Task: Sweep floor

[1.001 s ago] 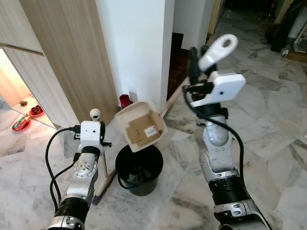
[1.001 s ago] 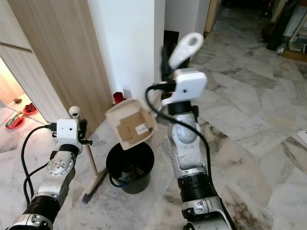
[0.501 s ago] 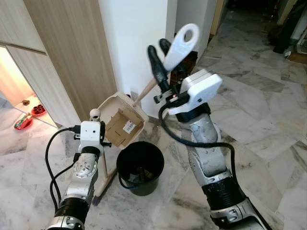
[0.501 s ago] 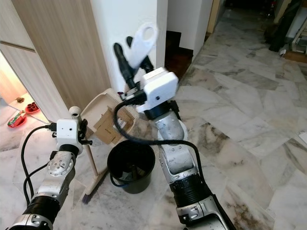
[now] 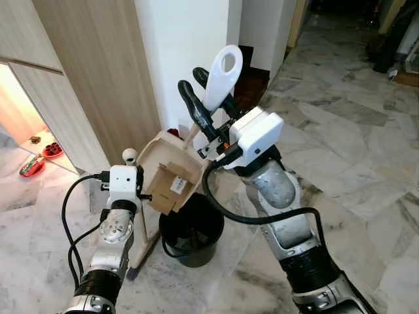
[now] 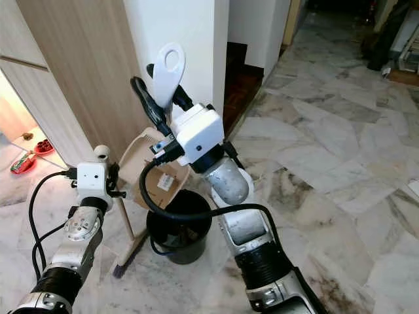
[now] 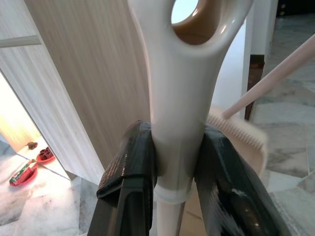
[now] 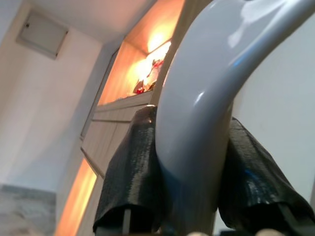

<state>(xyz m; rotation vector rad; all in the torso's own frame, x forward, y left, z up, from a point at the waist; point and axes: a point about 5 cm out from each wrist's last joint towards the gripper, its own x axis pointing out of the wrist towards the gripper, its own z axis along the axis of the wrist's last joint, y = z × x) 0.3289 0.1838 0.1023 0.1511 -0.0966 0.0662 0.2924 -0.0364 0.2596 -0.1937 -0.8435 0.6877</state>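
- Since a second ago the right claw (image 5: 208, 108) has swung from the far right across to the middle, and the dustpan (image 5: 171, 175) it carries has tipped further, so its mouth now slants down over the black bucket (image 5: 190, 229) instead of hanging level above it.
- The right claw is clenched on the dustpan's white handle (image 5: 221, 73); the right wrist view shows both black fingers (image 8: 133, 182) pressed against the handle's sides.
- A piece of brown cardboard (image 5: 169, 184) lies inside the tilted pan, bearing a small white label (image 5: 177, 186) whose print is too small to read.
- The bucket stands on the marble floor (image 5: 366, 170), just beside the foot of the white wall (image 5: 183, 59) and directly under the pan's lower edge.
- The left claw (image 7: 170, 167) is clenched round the white top of the broom handle (image 7: 179, 113), a finger (image 7: 130, 182) on each side, below the handle's hanging hole.
- In the head views the broom (image 5: 141, 242) stands nearly upright beside the bucket, its bristles on the floor at the robot's left.
- The comb edge of the dustpan and its pale stick (image 7: 275, 73) show, blurred, behind the broom handle in the left wrist view.
- A wood-panelled wall (image 5: 91, 78) rises on the left; a small red thing (image 5: 49, 151) lies on the floor in the lit opening beyond it.
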